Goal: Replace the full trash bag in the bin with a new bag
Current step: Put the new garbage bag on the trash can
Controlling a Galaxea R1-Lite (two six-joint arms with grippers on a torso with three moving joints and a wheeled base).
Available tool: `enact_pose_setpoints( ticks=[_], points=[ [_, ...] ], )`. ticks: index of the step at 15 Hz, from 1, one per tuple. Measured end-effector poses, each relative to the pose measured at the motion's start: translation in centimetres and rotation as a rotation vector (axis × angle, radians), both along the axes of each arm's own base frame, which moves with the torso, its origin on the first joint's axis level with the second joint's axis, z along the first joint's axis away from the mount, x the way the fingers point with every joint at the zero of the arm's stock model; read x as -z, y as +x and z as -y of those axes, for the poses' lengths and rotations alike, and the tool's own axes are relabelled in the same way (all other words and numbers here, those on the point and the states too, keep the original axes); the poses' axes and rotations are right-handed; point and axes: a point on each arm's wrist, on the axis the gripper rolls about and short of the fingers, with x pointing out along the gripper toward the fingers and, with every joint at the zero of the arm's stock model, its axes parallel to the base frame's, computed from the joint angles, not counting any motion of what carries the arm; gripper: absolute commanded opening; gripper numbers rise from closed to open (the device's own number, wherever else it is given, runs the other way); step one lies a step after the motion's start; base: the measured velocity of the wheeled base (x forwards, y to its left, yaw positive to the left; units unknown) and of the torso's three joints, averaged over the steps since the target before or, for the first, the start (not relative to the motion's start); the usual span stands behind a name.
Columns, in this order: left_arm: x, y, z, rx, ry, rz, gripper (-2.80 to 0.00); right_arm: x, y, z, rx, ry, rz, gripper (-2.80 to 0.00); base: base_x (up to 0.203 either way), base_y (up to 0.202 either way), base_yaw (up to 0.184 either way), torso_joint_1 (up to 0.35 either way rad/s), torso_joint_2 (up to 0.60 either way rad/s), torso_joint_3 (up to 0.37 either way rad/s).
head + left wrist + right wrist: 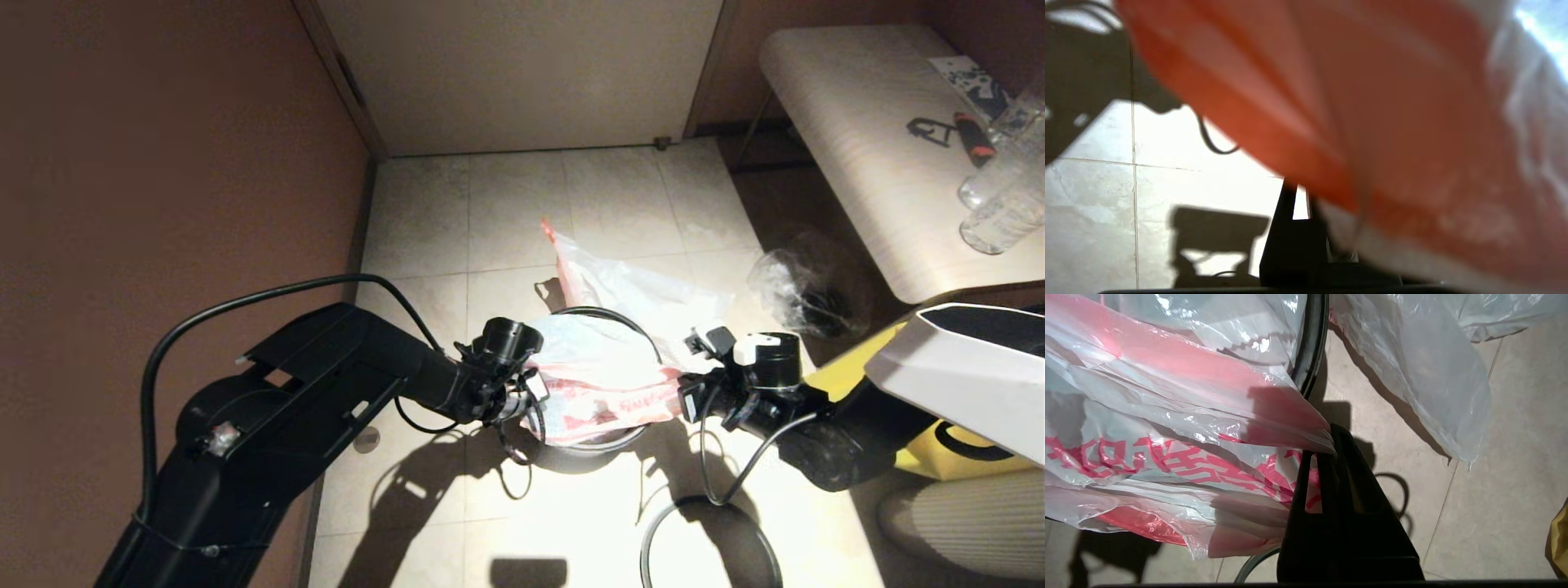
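Note:
The bin (622, 315) stands on the tiled floor between my two arms; its black rim (1312, 343) also shows in the right wrist view. The new bag (600, 384), milky white with red characters, is stretched over the bin's mouth between both grippers. My left gripper (535, 400) is shut on its left edge, and red plastic (1372, 122) fills most of the left wrist view above that gripper (1298, 192). My right gripper (1327, 446) is shut on a gathered corner of the new bag (1167, 457). The full trash bag (637, 286), see-through with an orange-pink handle, lies on the floor just behind the bin.
A clear bag with dark contents (804, 286) sits on the floor at the right. A yellow tote bag (939, 453) lies under my right arm. A thin dark hoop (647, 539) lies on the floor near me. A pale bench (857, 122) with bottles stands far right; walls close the left.

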Motion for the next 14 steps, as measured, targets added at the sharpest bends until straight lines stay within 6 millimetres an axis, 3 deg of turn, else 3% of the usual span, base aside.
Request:
enact_pose_setpoints(
  ticks=[7, 12, 14],
  points=[
    [0.0, 0.1, -0.1, -0.007, -0.005, 0.000, -2.80, 5.4, 0.7, -0.8, -0.011, -0.031, -0.100, -2.80, 0.000, 0.000, 0.000, 0.000, 0.00, 0.000],
    [-0.1, 0.1, -0.1, -0.008, -0.008, -0.001, -2.80, 5.4, 3.0, -2.1, -0.016, -0.008, -0.034, -2.80, 0.000, 0.000, 0.000, 0.000, 0.00, 0.000],
    [0.0, 0.1, -0.1, -0.005, -0.010, -0.004, -2.80, 5.1, 2.9, -2.2, 0.000, 0.018, -0.039, -2.80, 0.000, 0.000, 0.000, 0.000, 0.00, 0.000]
  ],
)
